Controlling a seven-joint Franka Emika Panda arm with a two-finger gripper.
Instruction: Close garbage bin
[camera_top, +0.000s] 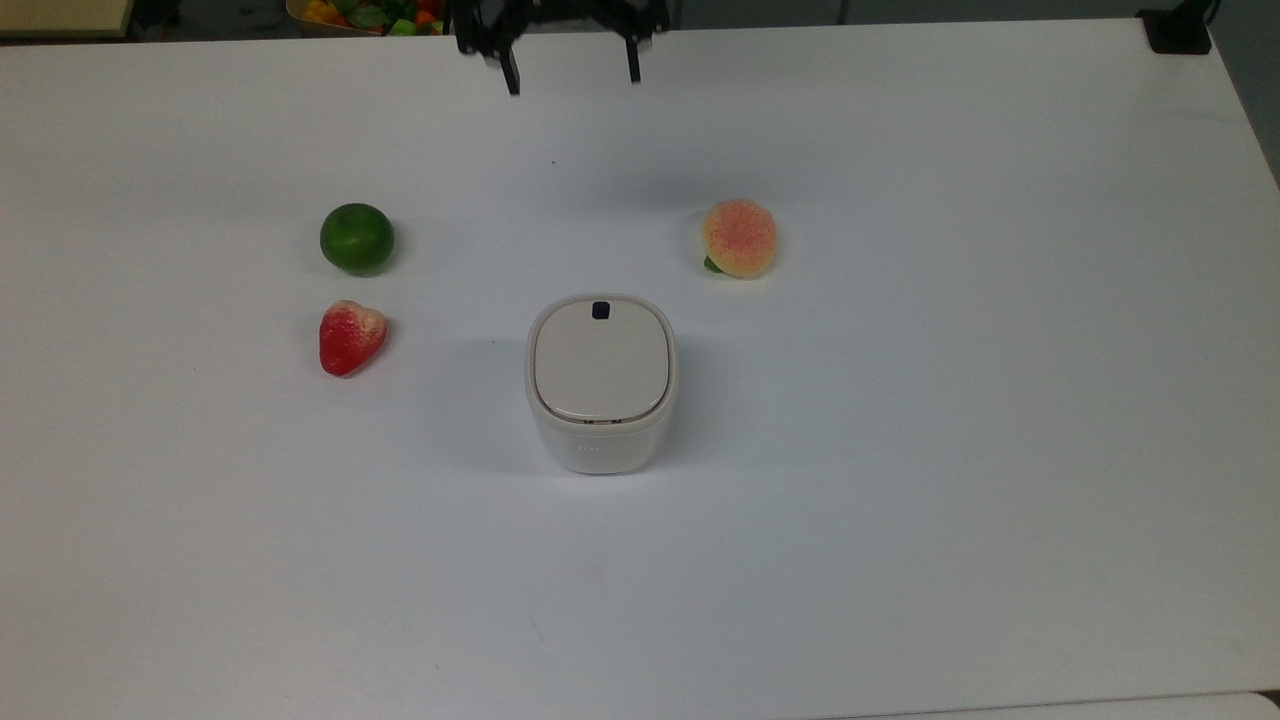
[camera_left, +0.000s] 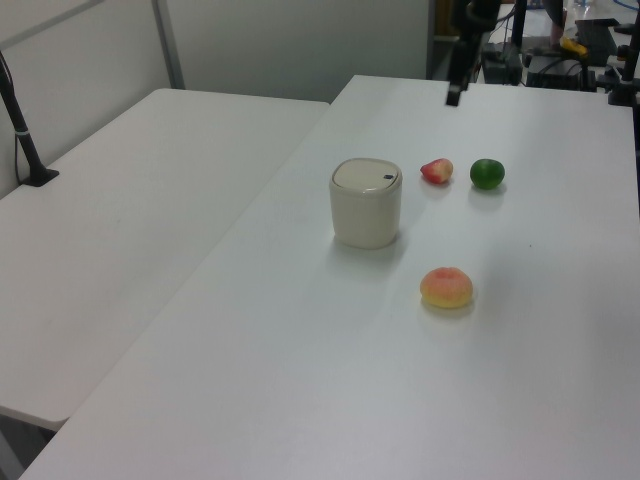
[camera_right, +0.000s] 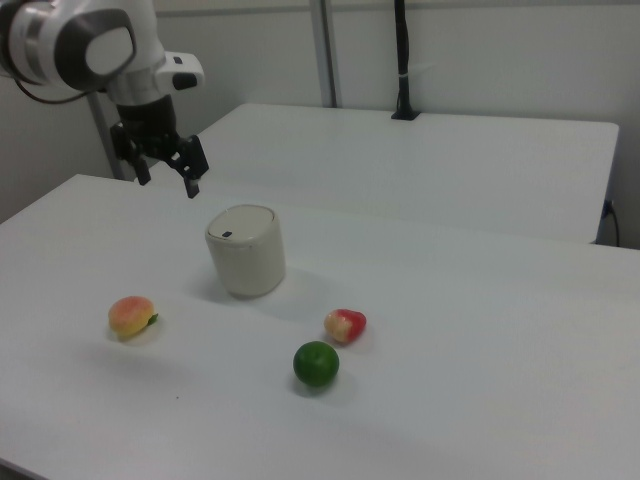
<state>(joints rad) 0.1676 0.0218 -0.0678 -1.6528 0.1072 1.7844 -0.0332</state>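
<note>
The garbage bin (camera_top: 601, 440) is a cream-white rounded-square pot standing mid-table, also seen in the left view (camera_left: 366, 215) and the right view (camera_right: 246, 262). Its beige lid (camera_top: 600, 365) lies flat and flush in the rim, with the small black tab (camera_top: 601, 311) on the far side. My gripper (camera_top: 573, 76) hangs in the air well beyond the bin, at the top view's upper edge. It stands open, with nothing between its two black fingers. In the right view the gripper (camera_right: 168, 181) is above and to the left of the bin. In the left view the gripper (camera_left: 455, 92) is high behind it.
A green lime (camera_top: 357, 239) and a red strawberry (camera_top: 350, 336) lie to the top view's left of the bin, and a peach (camera_top: 739, 238) lies to its right. A second white table (camera_left: 140, 200) adjoins this one. A basket of produce (camera_top: 370, 14) sits past the far edge.
</note>
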